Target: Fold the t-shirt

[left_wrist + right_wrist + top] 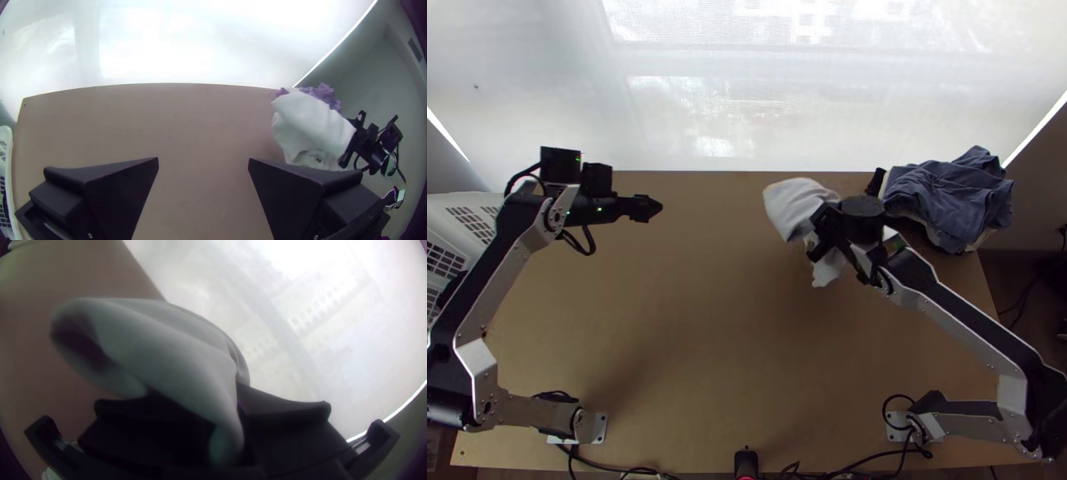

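In the top view my right gripper (821, 232) holds a bunched white t-shirt (797, 206) above the right-centre part of the table, with cloth bulging out and a piece hanging down. The right wrist view has the white cloth (178, 351) pinched in the right gripper (238, 413). Over the left part of the table stands my left gripper (645, 209), apart from the cloth. The left wrist view shows the left gripper (203, 162) open with nothing between its fingers, and the t-shirt (311, 126) farther off.
A pile of blue and other clothes (951, 196) lies at the table's far right corner. At the left edge stands a white plastic basket (463, 232). Bare tabletop (699, 320) lies between the two arms. A bright white sheet rises behind the far edge.
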Available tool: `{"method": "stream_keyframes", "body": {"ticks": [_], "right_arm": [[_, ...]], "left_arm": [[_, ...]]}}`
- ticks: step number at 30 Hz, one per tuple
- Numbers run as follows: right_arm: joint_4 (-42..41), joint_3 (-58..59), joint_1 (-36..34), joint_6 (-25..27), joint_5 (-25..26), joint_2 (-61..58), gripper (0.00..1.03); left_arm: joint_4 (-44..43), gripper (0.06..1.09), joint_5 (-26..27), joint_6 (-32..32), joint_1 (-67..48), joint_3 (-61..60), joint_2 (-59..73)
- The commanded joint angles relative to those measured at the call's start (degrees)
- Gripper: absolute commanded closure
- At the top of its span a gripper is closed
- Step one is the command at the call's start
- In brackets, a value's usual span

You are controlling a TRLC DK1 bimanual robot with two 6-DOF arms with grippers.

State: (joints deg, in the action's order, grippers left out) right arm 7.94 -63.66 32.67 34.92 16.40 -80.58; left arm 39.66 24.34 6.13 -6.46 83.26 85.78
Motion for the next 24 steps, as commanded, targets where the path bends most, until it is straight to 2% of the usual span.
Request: {"method": "stream_keyframes", "body": {"ticks": [1,9,15,24], "right_arm": [[4.97,-9.20,-8.06,-2.31,-2.25,6.04,1.00],[7.44,-16.06,-22.21,-7.23,-7.26,8.86,1.00],[7.35,-20.28,-40.14,-10.57,-17.99,9.12,1.00],[6.12,-30.30,-62.99,-11.27,-31.26,1.56,1.00]], "left_arm": [[0.95,0.10,-0.17,-0.86,9.71,-8.12,-9.14],[0.59,0.10,-0.52,-0.95,14.46,-16.29,-15.64],[0.68,0.10,-0.70,-1.82,17.01,-20.69,-19.42],[0.86,0.10,-0.70,-3.85,19.82,-25.34,-22.67]]}}
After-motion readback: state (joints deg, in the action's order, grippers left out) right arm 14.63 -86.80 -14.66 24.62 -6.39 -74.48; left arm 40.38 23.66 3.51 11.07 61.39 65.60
